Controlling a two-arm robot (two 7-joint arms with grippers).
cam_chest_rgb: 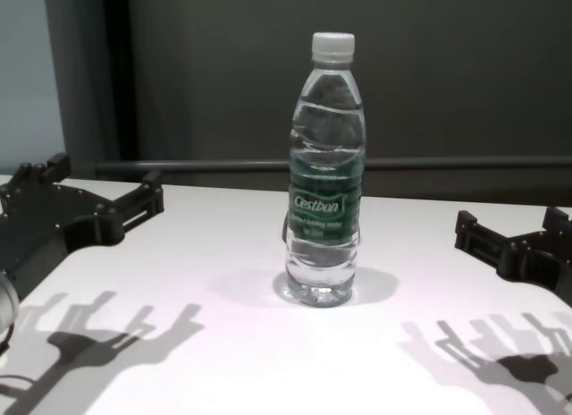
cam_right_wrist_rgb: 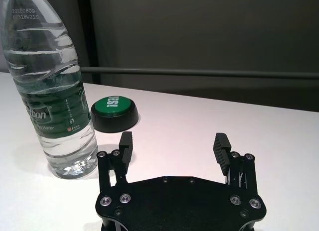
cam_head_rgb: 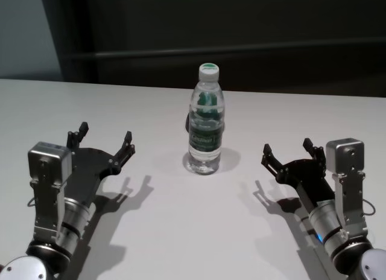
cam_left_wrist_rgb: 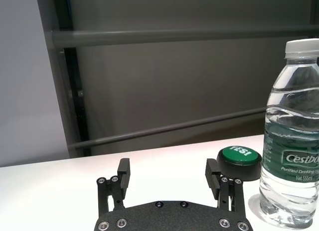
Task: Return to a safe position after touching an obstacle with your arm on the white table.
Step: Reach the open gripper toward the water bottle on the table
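— So, nearest first: what sits closest to the robot?

— Both arms, low over the white table (cam_head_rgb: 181,232), one at each side. The left gripper (cam_head_rgb: 102,141) has its fingers spread wide and holds nothing; the right gripper (cam_head_rgb: 288,152) is likewise released and empty. Each throws a shadow on the tabletop.

— Is either one touching the bottle?

— No. The water bottle (cam_head_rgb: 205,120) stands upright between them, a little farther out, well apart from both. In the left wrist view the gripper (cam_left_wrist_rgb: 169,173) has the bottle (cam_left_wrist_rgb: 294,136) beside it with bare table between; in the right wrist view that gripper (cam_right_wrist_rgb: 174,147) is also apart from the bottle (cam_right_wrist_rgb: 50,86).

— What is in the bottle?

— Clear water, filling it almost to the neck. The white cap (cam_chest_rgb: 332,45) is screwed on, and a dark green label (cam_chest_rgb: 324,193) reading "Cestbon" wraps the middle.

— Anything behind it?

— Just past the bottle lies a round button (cam_right_wrist_rgb: 114,113), green on top with a black base, lettered "YES!". Beyond the table's far edge is a dark wall (cam_head_rgb: 241,26) with a horizontal rail.
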